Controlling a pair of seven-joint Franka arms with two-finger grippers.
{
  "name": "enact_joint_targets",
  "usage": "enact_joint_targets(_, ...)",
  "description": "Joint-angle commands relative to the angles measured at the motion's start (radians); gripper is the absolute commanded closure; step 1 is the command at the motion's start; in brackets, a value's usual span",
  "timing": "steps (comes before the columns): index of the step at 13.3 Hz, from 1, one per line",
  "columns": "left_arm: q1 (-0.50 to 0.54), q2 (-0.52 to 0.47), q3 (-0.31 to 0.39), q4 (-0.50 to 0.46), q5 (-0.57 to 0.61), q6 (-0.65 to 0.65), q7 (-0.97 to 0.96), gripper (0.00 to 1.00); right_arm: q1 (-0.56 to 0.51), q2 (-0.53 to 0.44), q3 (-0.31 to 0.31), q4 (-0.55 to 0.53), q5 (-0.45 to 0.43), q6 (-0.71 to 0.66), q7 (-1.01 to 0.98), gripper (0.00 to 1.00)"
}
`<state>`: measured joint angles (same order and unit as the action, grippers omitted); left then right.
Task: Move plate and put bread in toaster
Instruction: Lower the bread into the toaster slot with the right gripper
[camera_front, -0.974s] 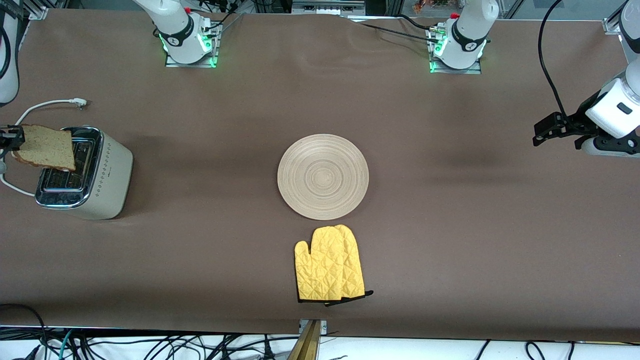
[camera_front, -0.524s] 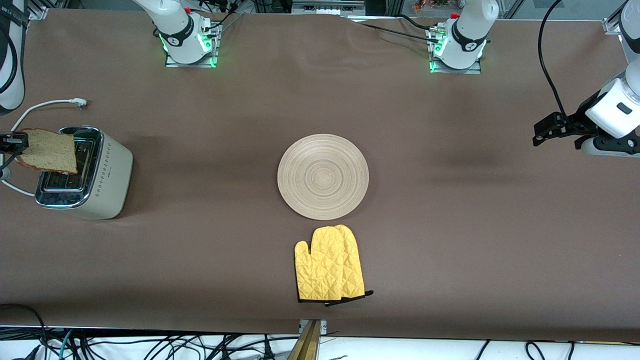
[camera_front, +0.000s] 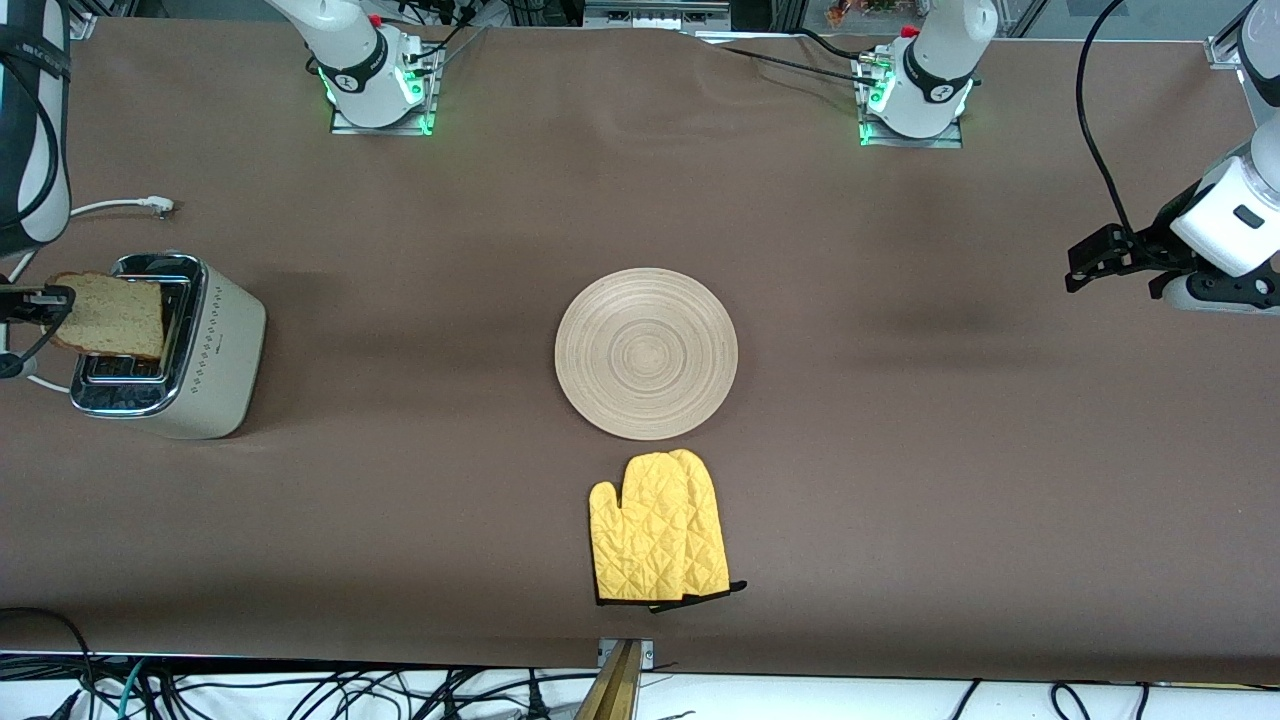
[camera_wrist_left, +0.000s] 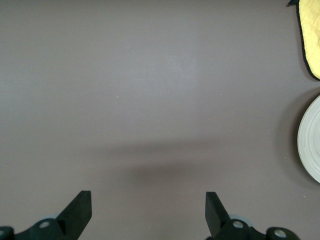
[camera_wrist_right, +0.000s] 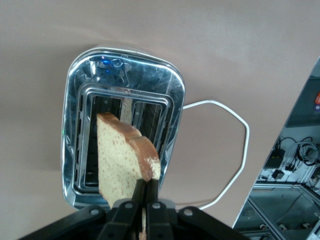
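Nearest your camera, a yellow oven mitt (camera_front: 658, 530) is lying close to the tabletop's front edge, midway along it. Just farther in, the plate (camera_front: 646, 352) is sitting flat at the tabletop's middle, bare, apart from the mitt.

You're running the right tool (camera_wrist_right: 145, 200) clenched on the bread (camera_wrist_right: 125, 162), pinching its crust edge. The slice is hanging on edge over the toaster (camera_front: 205, 345), which is standing near the right arm's end of the tabletop, white cord (camera_front: 110, 207) trailing toward the back edge. Key relation: the slice's long edge is running roughly along the slots' length, and the bread is sitting directly above the slot area, lower edge looking just at the chrome top. Whether it's centred on one slot or over the divider, you can't tell for sure; watch that before lowering straight down.

The left tool (camera_wrist_left: 147, 210) is waiting, released, fingers spread, hanging over bare tabletop at the left arm's end, well apart from the plate.

Surface is a plain brown mat (camera_front: 900, 450), lots of free room. Arm bases are standing along the back edge.
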<state>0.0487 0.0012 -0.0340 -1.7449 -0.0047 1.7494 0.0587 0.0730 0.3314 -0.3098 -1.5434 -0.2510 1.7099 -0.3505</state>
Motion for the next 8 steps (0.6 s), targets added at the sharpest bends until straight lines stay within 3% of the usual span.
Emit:
enact_joint_targets(1, 0.017, 0.121, 0.028, 0.151, 0.057, 0.009, 0.001, 0.00, 0.004, 0.011, -0.002, -0.001, -0.013, 0.013, 0.019, 1.00)
enact_joint_targets(5, 0.005, 0.129, 0.014, 0.165, 0.063, -0.037, -0.017, 0.00, 0.004, 0.011, 0.000, 0.002, -0.016, 0.013, 0.050, 1.00)
enact_joint_targets(6, 0.005, 0.129, 0.014, 0.163, 0.063, -0.039, -0.017, 0.00, 0.005, 0.009, 0.000, 0.003, -0.016, 0.008, 0.048, 0.87)
enact_joint_targets(7, 0.008, 0.123, 0.014, 0.160, 0.063, -0.044, -0.019, 0.00, 0.005, 0.008, 0.001, 0.006, -0.017, 0.008, 0.048, 0.66)
enact_joint_targets(8, 0.007, 0.123, 0.013, 0.162, 0.063, -0.044, -0.019, 0.00, 0.005, 0.006, 0.003, 0.006, -0.014, 0.010, 0.054, 0.12)
